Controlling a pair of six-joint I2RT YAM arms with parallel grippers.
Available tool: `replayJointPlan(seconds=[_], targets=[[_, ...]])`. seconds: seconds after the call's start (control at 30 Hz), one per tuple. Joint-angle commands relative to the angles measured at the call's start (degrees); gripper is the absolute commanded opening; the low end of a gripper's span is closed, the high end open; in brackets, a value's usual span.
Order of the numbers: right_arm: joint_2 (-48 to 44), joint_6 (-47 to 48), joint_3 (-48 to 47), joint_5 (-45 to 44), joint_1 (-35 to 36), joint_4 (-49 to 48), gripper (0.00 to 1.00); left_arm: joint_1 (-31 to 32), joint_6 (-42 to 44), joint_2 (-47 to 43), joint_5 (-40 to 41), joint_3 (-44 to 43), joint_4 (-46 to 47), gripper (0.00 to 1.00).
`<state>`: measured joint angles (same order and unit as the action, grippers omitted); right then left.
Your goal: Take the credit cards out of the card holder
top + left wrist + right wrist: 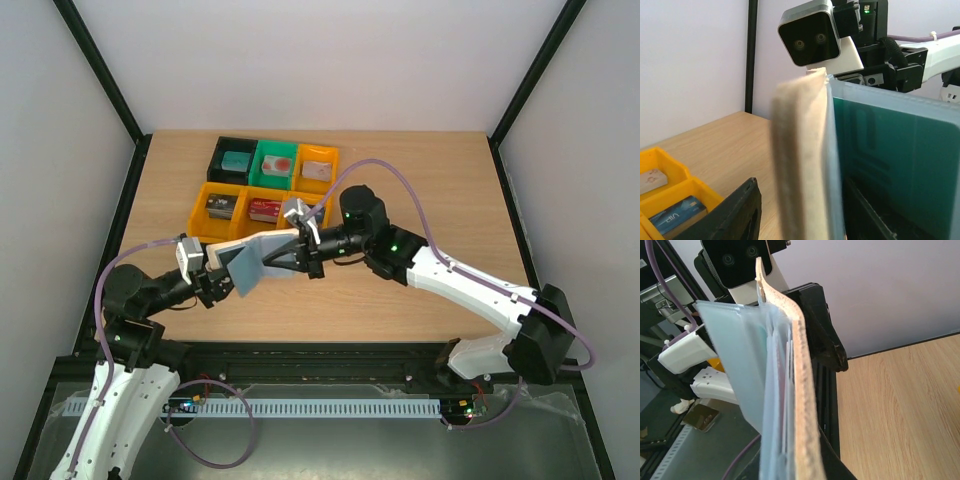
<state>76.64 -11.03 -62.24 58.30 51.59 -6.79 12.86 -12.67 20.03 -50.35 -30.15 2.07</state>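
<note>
The card holder (262, 248), tan outside and grey-blue inside, hangs above the table between both grippers, with one flap (246, 272) drooping. My right gripper (305, 246) is shut on its right end, and the tan cover (802, 390) lies flat against my dark finger (832, 347). My left gripper (207, 272) straddles the other end, its jaws open. A gap shows between the left finger (735, 212) and the tan edge (800, 165). A teal credit card (890, 165) sits behind the holder's clear pocket. Thin credit card edges (786, 390) show between the sleeves.
Behind the holder stands a block of bins: black (215, 160), green (258, 160), orange (336, 165) and a front row of yellow-orange ones (200, 212), each with a small item inside. Bare wooden table (430, 190) lies to the right.
</note>
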Motion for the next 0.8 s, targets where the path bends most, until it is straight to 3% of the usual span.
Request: replayJointPlan(seconds=[0.0, 0.33, 0.47, 0.6, 0.7, 0.77], targets=[[1.2, -0.65, -3.1, -0.39, 1.94, -3.75, 0.02, 0.13, -0.27, -0.17, 0.93, 0.95, 0.43, 0.46], [4.58, -0.84, -5.48, 0.91, 3.65, -3.81, 0.02, 0.14, -1.22, -0.31, 0.16, 1.48, -0.11, 0.48], [3.58, 0.83, -4.67, 3.09, 3.78, -3.44, 0.02, 0.09, -1.49, -0.34, 0.17, 1.6, -0.09, 0.34], [1.76, 5.11, -4.16, 2.2, 3.73, 0.36, 0.09, 0.14, -2.79, -0.5, 0.24, 1.31, -0.32, 0.05], [-0.18, 7.53, -2.75, -0.3, 2.71, 3.05, 0.21, 0.02, -5.03, -0.43, 1.51, 0.67, -1.02, 0.02], [-1.67, 7.67, -1.29, -1.54, 1.13, 3.54, 0.35, -0.35, -6.57, -0.37, 2.83, 0.16, -1.52, 0.02]])
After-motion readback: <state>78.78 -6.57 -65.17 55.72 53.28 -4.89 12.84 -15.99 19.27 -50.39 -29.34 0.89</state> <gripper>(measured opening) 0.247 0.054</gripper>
